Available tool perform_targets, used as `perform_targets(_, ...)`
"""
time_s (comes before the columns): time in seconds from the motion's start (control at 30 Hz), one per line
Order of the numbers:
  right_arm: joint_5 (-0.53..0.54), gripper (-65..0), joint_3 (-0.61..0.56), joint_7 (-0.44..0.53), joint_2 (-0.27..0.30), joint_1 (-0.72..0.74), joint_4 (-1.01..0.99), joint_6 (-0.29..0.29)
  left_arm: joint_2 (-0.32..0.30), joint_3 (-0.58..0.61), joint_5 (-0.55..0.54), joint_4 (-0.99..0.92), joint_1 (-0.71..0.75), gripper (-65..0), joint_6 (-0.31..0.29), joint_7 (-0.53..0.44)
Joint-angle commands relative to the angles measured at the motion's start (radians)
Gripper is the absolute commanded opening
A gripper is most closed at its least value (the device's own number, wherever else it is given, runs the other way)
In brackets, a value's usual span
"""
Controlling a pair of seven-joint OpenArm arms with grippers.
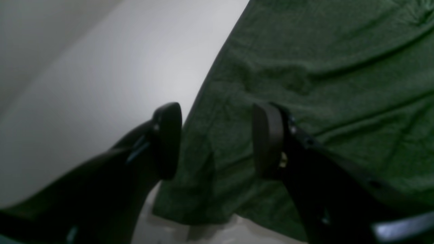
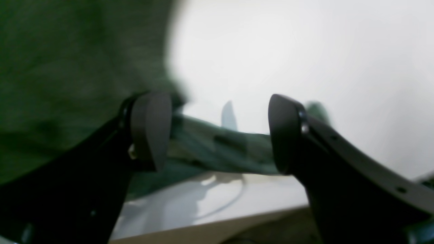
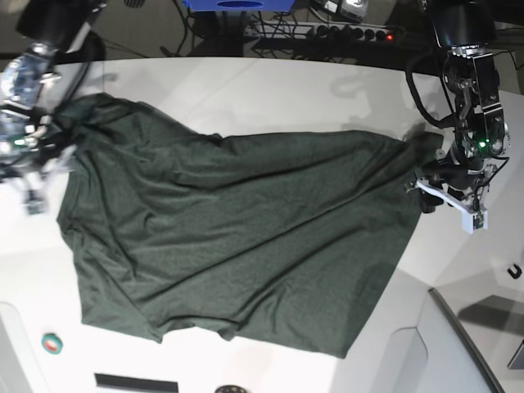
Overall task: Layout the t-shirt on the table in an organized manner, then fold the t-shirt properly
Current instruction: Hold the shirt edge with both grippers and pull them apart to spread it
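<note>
Spread over the smooth white table (image 3: 270, 90), the dark green thin-fabric t-shirt (image 3: 237, 246) lies creased and skewed. The left gripper (image 1: 217, 140) hangs spread above its edge, empty; the right gripper (image 2: 218, 132), also spread (view blurred), risks dragging fresh wrinkles

The dark green short-sleeved t-shirt (image 3: 237, 237) is soft, matt, finely heathered knit cloth (creased in ridges); the large white table (image 3: 270, 90) looks smooth, faintly glossy.
</note>
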Motion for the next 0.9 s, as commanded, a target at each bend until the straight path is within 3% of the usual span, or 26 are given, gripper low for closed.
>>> perform_targets(0.0, 0.01, -26.0, 0.005, 0.008, 0.018, 0.027, 0.02, 0.004, -0.017, -0.008, -0.002, 0.008, -0.003, -33.6, -0.002, -0.018)
perform_targets(0.27, 0.041, -28.1, 0.005, 0.012, 0.017, 0.07, -0.132, 0.004, -0.022, -0.008, 0.001, -0.079, 0.015, -33.7, -0.002, -0.035)
perform_targets(0.47, 0.041, -28.5, 0.005, 0.005, 0.015, 0.07, -0.154, 0.004, 0.015, 0.02, 0.183, -0.229, 0.021, -33.9, -0.002, -0.25)
perform_targets(0.53, 0.041, -36.0, 0.005, 0.009, 0.017, 0.074, -0.189, 0.004, 0.018, 0.032, 0.225, -0.269, 0.02, -33.9, -0.002, -0.27)
perform_targets(0.63, 0.039, -59.9, 0.01, 0.011, 0.031, 0.099, -0.255, 0.004, 0.015, 0.031, 0.244, -0.318, 0.014, -33.9, -0.002, -0.277)
perform_targets(0.67, 0.039, -62.9, 0.034, 0.011, 0.047, 0.103, -0.275, 0.004, 0.013, 0.027, 0.25, -0.326, 0.014, -33.9, -0.002, -0.277)
perform_targets(0.87, 0.039, -62.1, 0.12, 0.035, 0.115, 0.153, -0.318, 0.004, -0.022, 0.027, 0.253, -0.326, 0.024, -33.9, -0.002, -0.277)
